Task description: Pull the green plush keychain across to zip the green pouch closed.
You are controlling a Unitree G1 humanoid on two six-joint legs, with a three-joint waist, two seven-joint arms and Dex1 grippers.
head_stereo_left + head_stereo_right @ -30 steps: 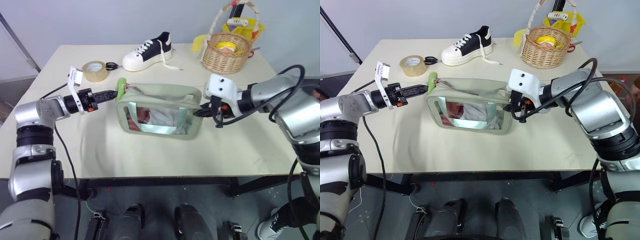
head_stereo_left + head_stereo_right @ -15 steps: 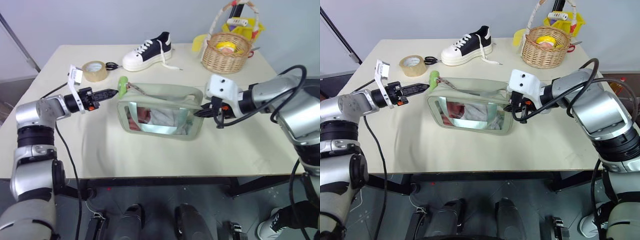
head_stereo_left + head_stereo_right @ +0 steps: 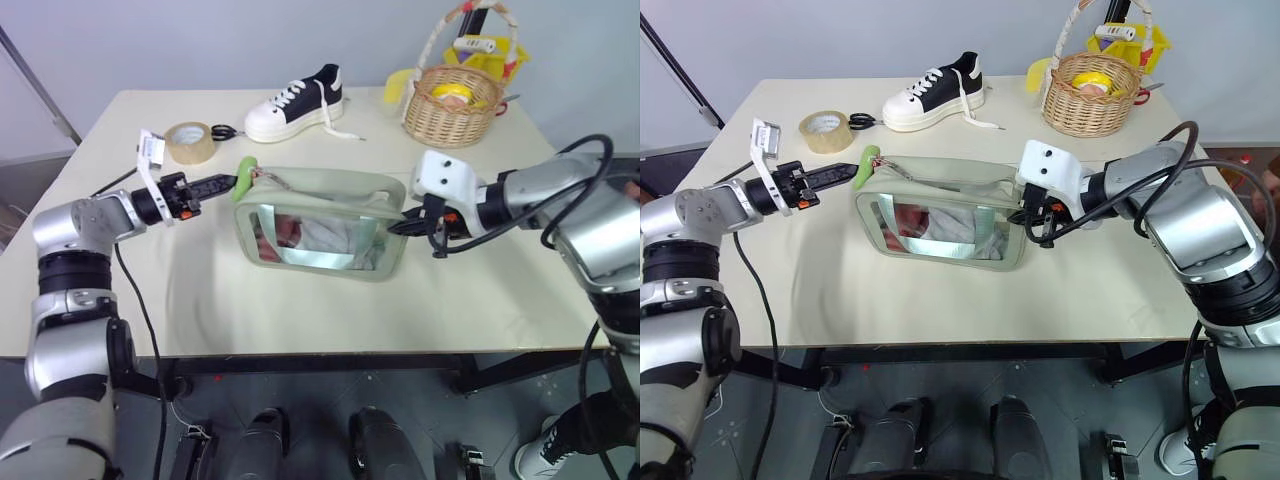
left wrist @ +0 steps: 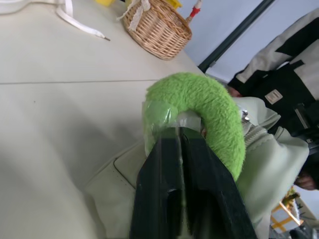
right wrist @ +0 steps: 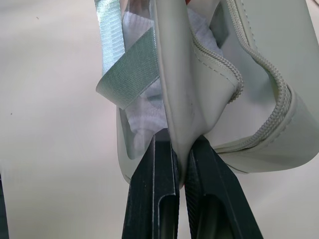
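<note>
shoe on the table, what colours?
White shoe with black upper and white laces; clearest in the left eye view.

A black-and-white sneaker [image 3: 296, 103], a brown tape roll [image 3: 189, 141] and a handled wicker basket [image 3: 451, 113] sit along the cream table's [image 3: 300, 310] far side.

We see our left hand [image 3: 228, 183] at the green plush keychain [image 3: 243, 171] on the green pouch [image 3: 320, 235], our right hand [image 3: 398, 227] at its three o'clock end, on the table [image 3: 300, 310].
</note>
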